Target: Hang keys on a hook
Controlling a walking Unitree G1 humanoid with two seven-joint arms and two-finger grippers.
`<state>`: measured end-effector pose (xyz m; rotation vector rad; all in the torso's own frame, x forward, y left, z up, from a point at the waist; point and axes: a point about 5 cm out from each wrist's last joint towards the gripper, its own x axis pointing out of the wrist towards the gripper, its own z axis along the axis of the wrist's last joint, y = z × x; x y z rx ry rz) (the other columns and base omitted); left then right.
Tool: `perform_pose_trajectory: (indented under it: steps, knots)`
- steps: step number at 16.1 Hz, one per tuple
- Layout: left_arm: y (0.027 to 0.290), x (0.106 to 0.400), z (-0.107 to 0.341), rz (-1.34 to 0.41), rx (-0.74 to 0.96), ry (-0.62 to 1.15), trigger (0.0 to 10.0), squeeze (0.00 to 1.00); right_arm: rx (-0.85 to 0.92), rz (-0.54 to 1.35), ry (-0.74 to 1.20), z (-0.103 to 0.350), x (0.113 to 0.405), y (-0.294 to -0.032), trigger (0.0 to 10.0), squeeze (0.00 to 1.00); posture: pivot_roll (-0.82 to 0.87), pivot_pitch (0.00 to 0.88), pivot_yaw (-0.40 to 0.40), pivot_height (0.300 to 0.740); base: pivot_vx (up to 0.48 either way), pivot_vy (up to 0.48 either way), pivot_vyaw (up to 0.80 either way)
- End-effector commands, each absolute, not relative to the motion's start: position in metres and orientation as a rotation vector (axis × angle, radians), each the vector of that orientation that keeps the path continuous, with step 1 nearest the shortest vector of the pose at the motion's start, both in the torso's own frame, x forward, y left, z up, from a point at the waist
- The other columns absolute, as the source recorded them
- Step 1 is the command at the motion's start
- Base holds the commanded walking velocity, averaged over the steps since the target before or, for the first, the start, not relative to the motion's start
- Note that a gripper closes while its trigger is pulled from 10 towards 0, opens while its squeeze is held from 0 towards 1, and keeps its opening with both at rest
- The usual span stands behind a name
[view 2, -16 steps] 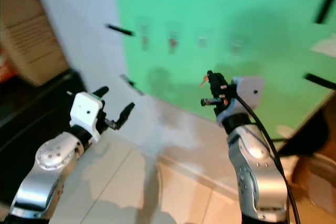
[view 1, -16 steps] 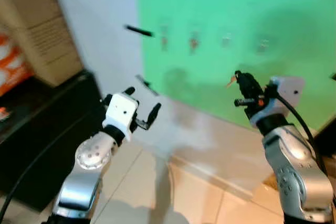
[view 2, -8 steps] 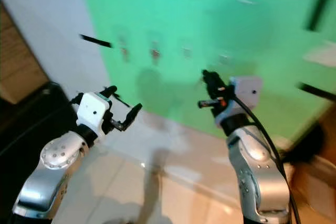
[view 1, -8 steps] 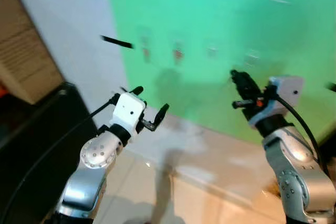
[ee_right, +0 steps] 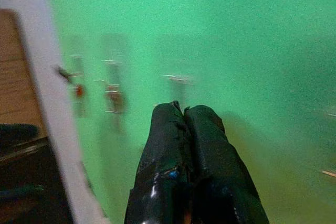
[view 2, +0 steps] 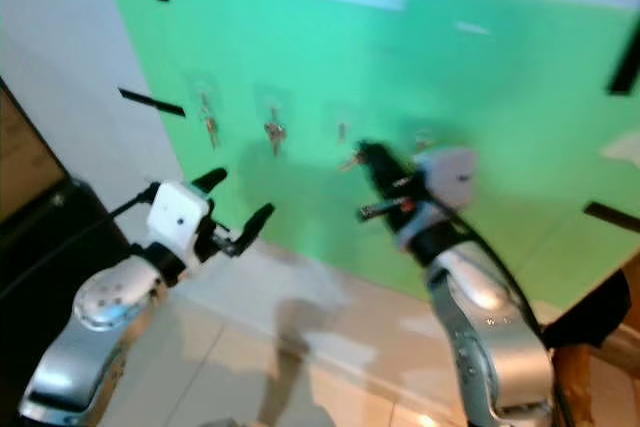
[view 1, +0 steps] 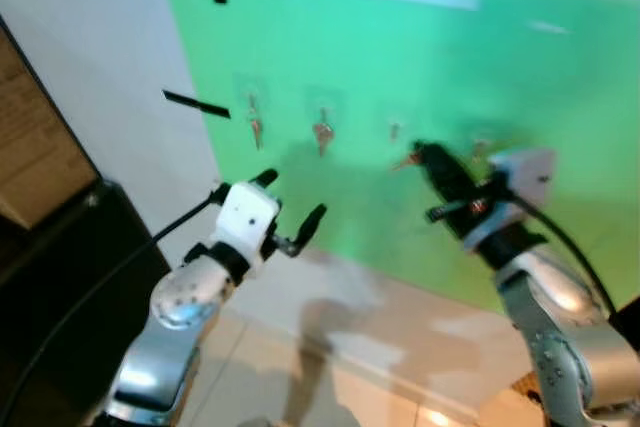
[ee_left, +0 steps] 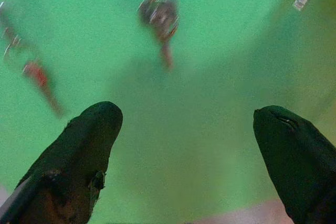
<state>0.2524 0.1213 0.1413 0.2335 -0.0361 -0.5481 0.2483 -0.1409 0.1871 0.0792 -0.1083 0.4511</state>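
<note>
A green panel (view 1: 420,67) on the wall carries a row of small hooks. Keys hang on the two leftmost hooks: one set (view 1: 255,127) and a second set (view 1: 322,134). Two further hooks (view 1: 393,130) stand to their right. My right gripper (view 1: 422,155) is raised close to the panel, just below those hooks, shut on a small key (view 1: 405,162) whose orange tip sticks out to the left. My left gripper (view 1: 290,199) is held out lower and to the left, open and holding nothing. Its wrist view faces the hanging keys (ee_left: 160,17).
A cardboard box (view 1: 30,147) sits on a black cabinet (view 1: 60,277) at the left. Black tape strips (view 1: 195,104) mark the panel's left edge. Below the panel are a pale wall band and a tiled floor (view 1: 330,377).
The view has swung so the panel sits more to the left and looks nearer. My right gripper has risen towards the hooks with the key. The left gripper stays open.
</note>
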Motion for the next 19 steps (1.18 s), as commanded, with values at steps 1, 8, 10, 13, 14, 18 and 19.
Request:
perform_pose_trajectory:
  steps: [1,8,10,13,14,18,19]
  knots:
    - [0.122,0.251,0.144,-0.556,0.235,-0.043,10.0,0.00,0.080,0.470,-0.124,0.191,0.248,-0.139,10.0,0.00,-0.03,0.000,0.009,0.740,0.000,0.000,0.00]
    - [0.122,0.249,0.143,-0.610,0.248,-0.030,10.0,0.00,0.071,0.519,-0.136,0.196,0.251,-0.136,10.0,0.00,-0.02,0.000,0.010,0.740,0.000,0.000,0.00]
    - [0.118,0.245,0.140,-0.679,0.261,-0.005,10.0,0.00,0.077,0.544,-0.127,0.196,0.255,-0.131,10.0,0.00,-0.02,0.000,0.010,0.740,0.000,0.000,0.00]
    - [0.117,0.243,0.139,-0.717,0.276,0.002,10.0,0.00,0.068,0.552,-0.120,0.195,0.263,-0.125,10.0,0.00,-0.02,0.000,0.013,0.740,0.000,0.000,0.00]
    - [0.118,0.244,0.141,-0.712,0.277,-0.007,10.0,0.00,0.071,0.558,-0.116,0.195,0.267,-0.122,10.0,0.00,-0.02,0.000,0.013,0.740,0.000,0.000,0.00]
    - [0.119,0.246,0.143,-0.705,0.280,-0.021,10.0,0.00,0.070,0.587,-0.119,0.197,0.277,-0.112,10.0,0.00,-0.01,0.000,0.015,0.740,0.000,0.000,0.00]
    - [0.118,0.246,0.143,-0.710,0.280,-0.023,10.0,0.00,0.073,0.596,-0.125,0.198,0.280,-0.108,10.0,0.00,-0.01,0.000,0.013,0.740,0.000,0.000,0.00]
